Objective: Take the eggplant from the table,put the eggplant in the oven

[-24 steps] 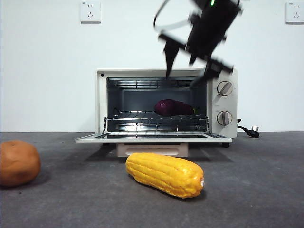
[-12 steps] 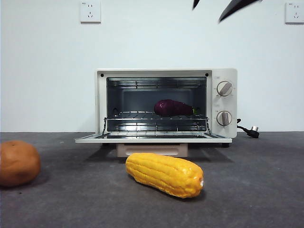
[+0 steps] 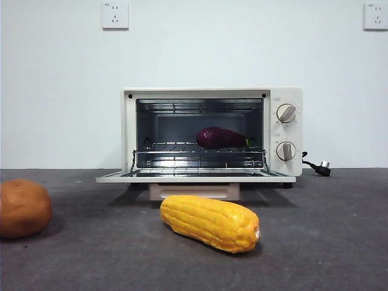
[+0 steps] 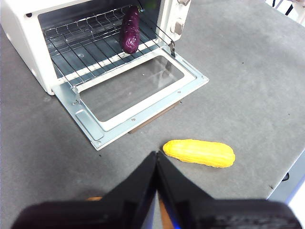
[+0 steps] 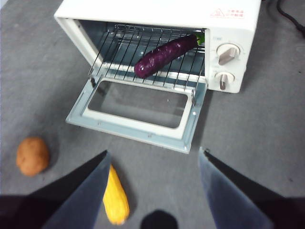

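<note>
The dark purple eggplant [image 3: 220,137] [image 4: 130,31] [image 5: 165,55] lies on the wire rack inside the cream-white oven [image 3: 288,96] [image 5: 167,10] [image 4: 19,28], toward the side with the knobs. The oven's glass door [image 3: 194,177] [image 5: 138,112] [image 4: 136,93] hangs fully open and flat. My right gripper [image 5: 152,164] is open with nothing between its jaws, raised above the table in front of the door. My left gripper [image 4: 156,160] is shut and empty, high above the table near the corn. Neither gripper shows in the front view.
A yellow corn cob [image 3: 210,222] [image 4: 199,152] [image 5: 116,200] lies on the grey table [image 3: 327,242] in front of the oven. A brown potato [image 3: 23,207] [image 5: 32,156] sits at the left. The oven's cord and plug [image 3: 320,167] trail off at its right.
The dark arm that hung over the oven's top right has risen out of the front view. The eggplant stays on the rack.
</note>
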